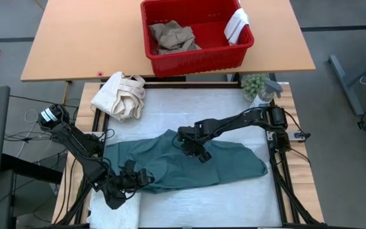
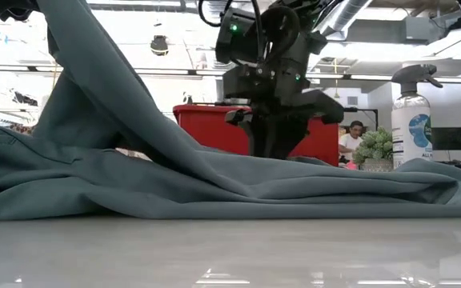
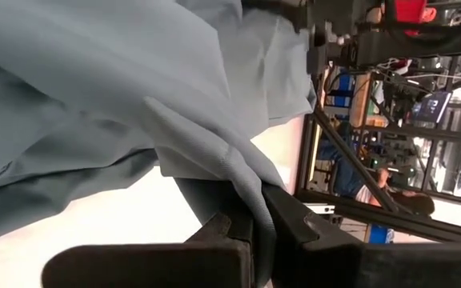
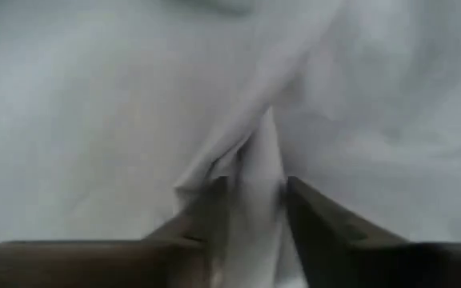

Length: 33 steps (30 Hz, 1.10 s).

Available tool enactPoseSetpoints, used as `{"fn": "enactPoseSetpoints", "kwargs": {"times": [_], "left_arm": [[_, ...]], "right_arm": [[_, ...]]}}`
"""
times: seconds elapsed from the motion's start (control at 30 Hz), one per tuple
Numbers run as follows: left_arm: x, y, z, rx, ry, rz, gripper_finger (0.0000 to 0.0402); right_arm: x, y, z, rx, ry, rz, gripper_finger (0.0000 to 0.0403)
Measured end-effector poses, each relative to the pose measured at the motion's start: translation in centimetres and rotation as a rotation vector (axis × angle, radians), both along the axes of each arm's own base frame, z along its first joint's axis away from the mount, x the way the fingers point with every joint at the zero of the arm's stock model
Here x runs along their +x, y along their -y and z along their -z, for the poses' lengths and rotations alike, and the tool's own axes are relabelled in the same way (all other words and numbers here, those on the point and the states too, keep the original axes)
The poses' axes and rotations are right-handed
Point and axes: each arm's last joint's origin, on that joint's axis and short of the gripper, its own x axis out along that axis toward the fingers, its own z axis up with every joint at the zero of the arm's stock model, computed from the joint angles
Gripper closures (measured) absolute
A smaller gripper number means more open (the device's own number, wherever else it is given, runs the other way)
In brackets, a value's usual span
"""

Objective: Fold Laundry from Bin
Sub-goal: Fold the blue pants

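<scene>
A large teal-green garment (image 1: 227, 162) lies spread across the white-covered table (image 1: 189, 108). My left gripper (image 1: 146, 179) is at the garment's near left part, shut on it and holding that part raised, so the cloth climbs to the upper left in the low view (image 2: 78, 72). My right gripper (image 1: 193, 150) points steeply down on the garment's middle, its fingers closing around a raised ridge of cloth. The red bin (image 1: 199, 60) stands on the far table with tan trousers (image 1: 173, 37) inside and a white cloth (image 1: 237, 24) draped over its rim. My left gripper pinches a bunched fold of the garment (image 3: 242, 188) between its two fingers, several layers thick. The held part is lifted off the table; the cloth slopes down from it to the rest, which lies flat. My right gripper comes from above, slanting down, and is closing on a narrow upstanding ridge of the garment (image 4: 250, 172) between its two fingers (image 4: 306, 212). The ridge runs away from the fingers, and the cloth around it rests on the table.
A cream canvas bundle (image 1: 119, 95) lies at the table's far left corner. A spray bottle (image 2: 413, 120) and a small green plant (image 1: 254, 84) stand at the far right. A person shows beyond the table (image 2: 350, 138).
</scene>
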Motion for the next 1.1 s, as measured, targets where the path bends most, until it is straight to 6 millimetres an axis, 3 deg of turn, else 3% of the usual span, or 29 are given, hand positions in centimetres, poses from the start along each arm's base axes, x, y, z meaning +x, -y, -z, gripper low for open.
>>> {"fn": "enactPoseSetpoints", "kwargs": {"times": [0.13,0.17,0.5,0.6,0.7,0.8,0.87,0.97,1.1], "left_arm": [[0.0,0.0,0.0,0.002,-0.001,0.000,0.0401],[0.0,0.0,0.0,0.001,-0.001,0.000,0.0401],[0.0,0.1,0.0,-0.010,-0.002,0.009,0.0401],[0.0,0.1,0.0,-0.010,-0.002,0.009,0.0401],[0.0,0.1,0.0,-0.010,-0.002,0.009,0.0401],[0.0,0.1,0.0,-0.004,-0.003,0.018,0.0401],[0.0,0.1,0.0,-0.006,-0.011,0.026,0.0401],[0.0,0.1,0.0,-0.006,-0.013,0.029,0.0401],[0.0,0.1,0.0,-0.003,-0.010,0.028,0.0401]], "right_arm": [[-0.2,0.6,-0.1,-0.006,-0.011,0.015,0.0375],[-0.3,0.7,-0.3,-0.006,-0.010,0.018,0.0384],[-0.8,2.5,-4.8,-0.098,0.124,0.099,0.0386],[-1.1,3.2,-5.0,-0.058,0.115,0.143,0.0365],[-1.4,3.6,-4.6,0.039,0.068,0.164,0.0315],[-1.8,4.3,-5.0,0.014,0.056,0.187,0.0266],[-2.5,4.9,-6.3,-0.004,0.069,0.210,0.0237],[-3.9,5.8,-10.2,-0.019,0.173,0.278,0.0207],[-6.4,5.7,-13.2,-0.001,0.233,0.342,0.0192]]}}
